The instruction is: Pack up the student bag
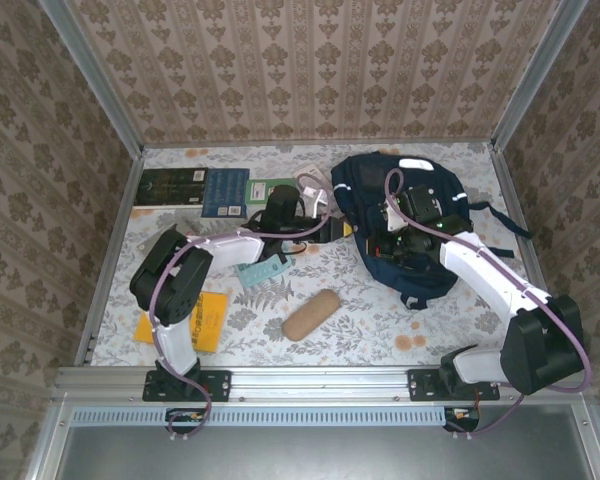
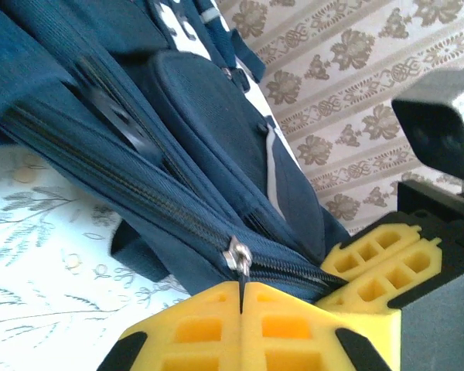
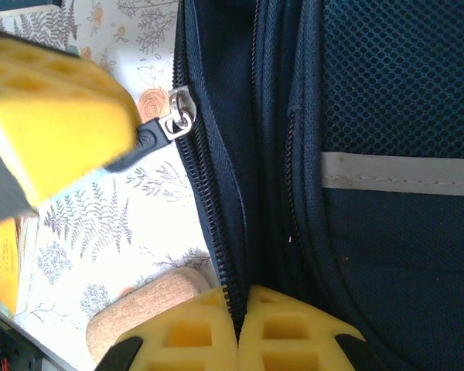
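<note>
The student bag [image 1: 405,215], a navy backpack with white stripes, lies at the back right of the table. My left gripper [image 2: 241,290] is shut on the black pull tab [image 3: 149,140] hanging from the silver zipper slider [image 2: 238,256] at the bag's left edge. From the top, that left gripper [image 1: 328,228] reaches in from the left. My right gripper [image 3: 239,313] is shut on the bag's zipper edge [image 3: 216,232], pinching the teeth and fabric. It sits over the bag's middle [image 1: 392,238]. The zipper line between the two grippers [image 3: 193,154] looks closed.
A tan pencil case [image 1: 311,313] lies in front of the bag, close to the right gripper [image 3: 143,309]. A yellow book [image 1: 198,318] is at the front left. Dark books [image 1: 175,186] line the back left. A teal card [image 1: 260,268] lies under the left arm.
</note>
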